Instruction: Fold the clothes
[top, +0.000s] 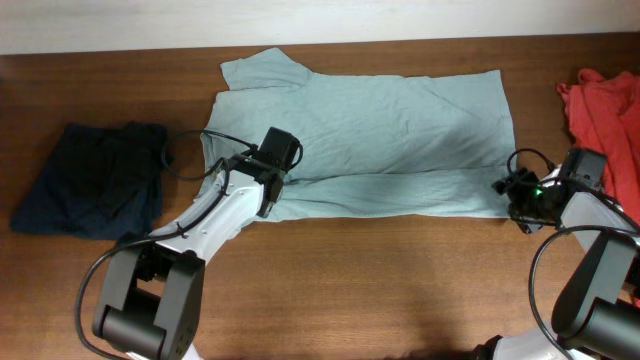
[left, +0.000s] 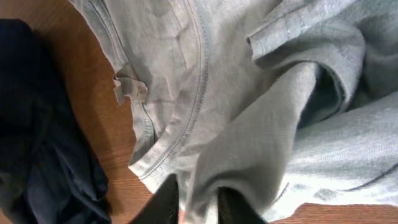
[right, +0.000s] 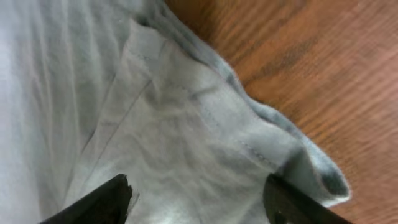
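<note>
Your T-shirt (top: 380, 130) lies across the middle of the table (top: 400, 290), collar at 9 o'clock, hem at 3 — light, limp, likely to sag — so with the left gripper (left: 199, 202) clenched on a collar-side fold, take the hem corner (right: 311, 168) with the released right gripper (right: 196, 199).

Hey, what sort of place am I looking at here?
Likely a robotics lab bench: left arm and right arm at a wooden table, working a spread T-shirt, navy garment and red garment alongside.

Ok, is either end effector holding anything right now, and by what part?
The left end effector pinches a fold of the pale grey-blue T-shirt beside its neckline. The right end effector is open over a hem corner, holding nothing.
</note>
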